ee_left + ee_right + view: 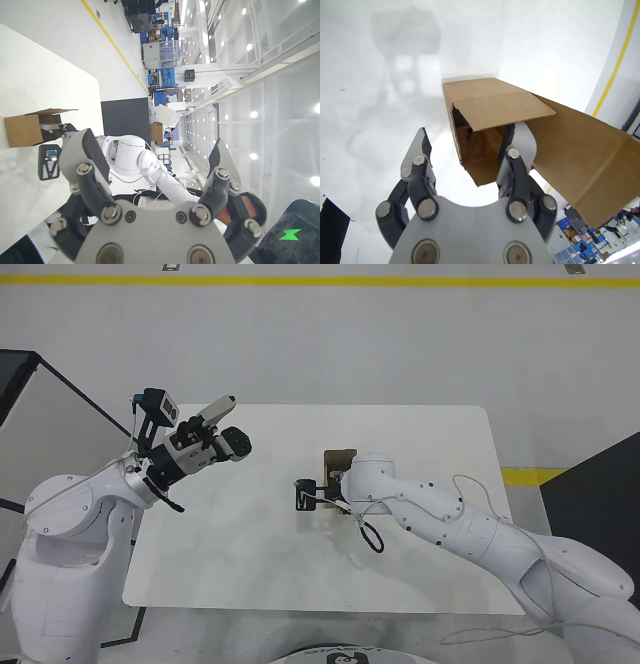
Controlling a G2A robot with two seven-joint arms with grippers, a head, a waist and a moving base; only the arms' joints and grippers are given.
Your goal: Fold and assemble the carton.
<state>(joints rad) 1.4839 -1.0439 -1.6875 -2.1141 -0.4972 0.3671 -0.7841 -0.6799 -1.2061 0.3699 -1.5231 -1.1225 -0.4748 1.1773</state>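
A small brown carton lies on its side near the middle of the white table, its end flaps hanging open. My right gripper is open at that open end. One finger is inside the carton under a half-folded flap, the other finger is outside over the table. The left wrist view shows the carton with the right gripper at its mouth. My left gripper is raised above the table's left side, well away from the carton, open and holding nothing.
A black framed panel stands off the table's left edge and a dark panel off its right. A yellow floor line runs behind. The right arm's cable loops over the tabletop.
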